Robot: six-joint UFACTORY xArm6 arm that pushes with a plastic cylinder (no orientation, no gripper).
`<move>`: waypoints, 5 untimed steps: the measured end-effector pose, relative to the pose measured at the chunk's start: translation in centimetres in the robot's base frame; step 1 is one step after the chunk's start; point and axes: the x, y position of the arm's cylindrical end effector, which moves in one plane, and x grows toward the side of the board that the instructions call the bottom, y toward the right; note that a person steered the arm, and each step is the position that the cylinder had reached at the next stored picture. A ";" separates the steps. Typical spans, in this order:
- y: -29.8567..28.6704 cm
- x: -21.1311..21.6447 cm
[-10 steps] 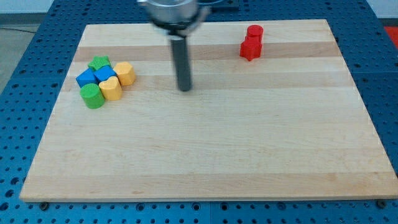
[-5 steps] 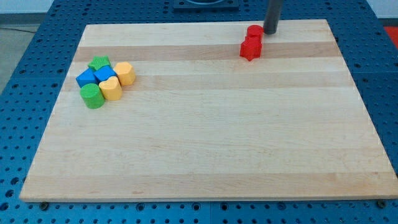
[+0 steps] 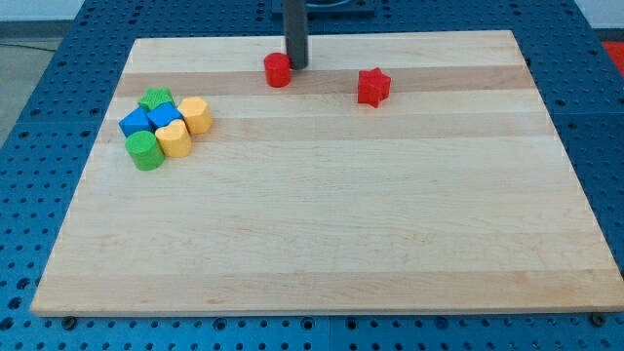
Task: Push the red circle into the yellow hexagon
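My tip (image 3: 296,66) stood at the view's top of the wooden board (image 3: 322,273), touching or all but touching the red circle (image 3: 278,69) on that block's right and slightly upper side. I judged that placement deliberate: with the rod on the side away from the goal, any slide toward the view's left carries the circle on ahead of it. This arm has no jaws at all, only the straight dark rod, so there was nothing to be spread or pressed together; contact was by the rod's side alone.

The red circle lay near the board's upper edge, a little left of centre. The yellow hexagon (image 3: 196,114) sat well apart from it, lower and further toward the view's left, at the right-hand end of a tight cluster. Packed against it were a yellow heart (image 3: 175,139), a green cylinder (image 3: 144,150), two blue blocks (image 3: 149,118) whose shapes I could not settle, and a green star-like block (image 3: 155,98) at the back. The red star (image 3: 372,86) stood alone to the right, clear of the circle's way.

The circle had some ground to cover yet. Since the hexagon was down and to the left, I reckoned my tip wanted to sit a shade more above the circle, so the push ran diagonally. A round block slips off a rod easily, and too hard an arrival would scatter the cluster.
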 end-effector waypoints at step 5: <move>-6.0 3.0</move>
